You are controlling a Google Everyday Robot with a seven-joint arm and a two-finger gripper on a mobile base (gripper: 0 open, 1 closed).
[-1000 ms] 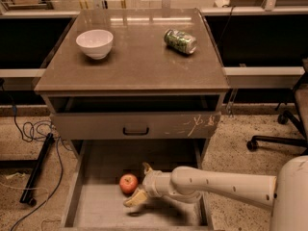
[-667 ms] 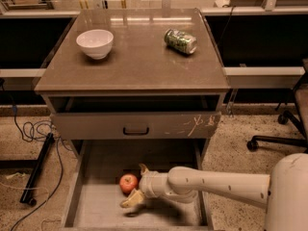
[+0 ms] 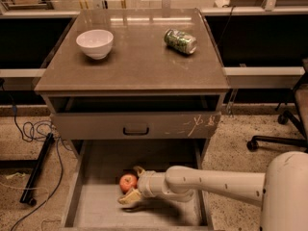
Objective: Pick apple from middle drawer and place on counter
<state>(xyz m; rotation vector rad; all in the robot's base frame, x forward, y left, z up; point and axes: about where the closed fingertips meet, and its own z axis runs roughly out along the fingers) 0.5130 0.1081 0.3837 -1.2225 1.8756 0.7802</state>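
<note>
The apple (image 3: 126,181), small and red-orange, lies on the floor of the open middle drawer (image 3: 98,207), near its middle. My gripper (image 3: 130,185) reaches into the drawer from the right on a white arm. Its fingers are spread, one behind the apple and one (image 3: 127,198) in front of it, so the apple sits between them. I cannot tell whether they touch it. The counter (image 3: 139,66) is the grey-brown top slab above.
A white bowl (image 3: 95,42) stands at the counter's left rear and a green can (image 3: 180,41) lies at its right rear. The upper drawer front (image 3: 136,127) with a dark handle overhangs the middle drawer. Cables (image 3: 33,129) lie on the floor at left, an office chair base (image 3: 276,141) at right.
My gripper has shifted a little to the left, so its fingers now lie on both sides of the apple. The apple has not moved.
</note>
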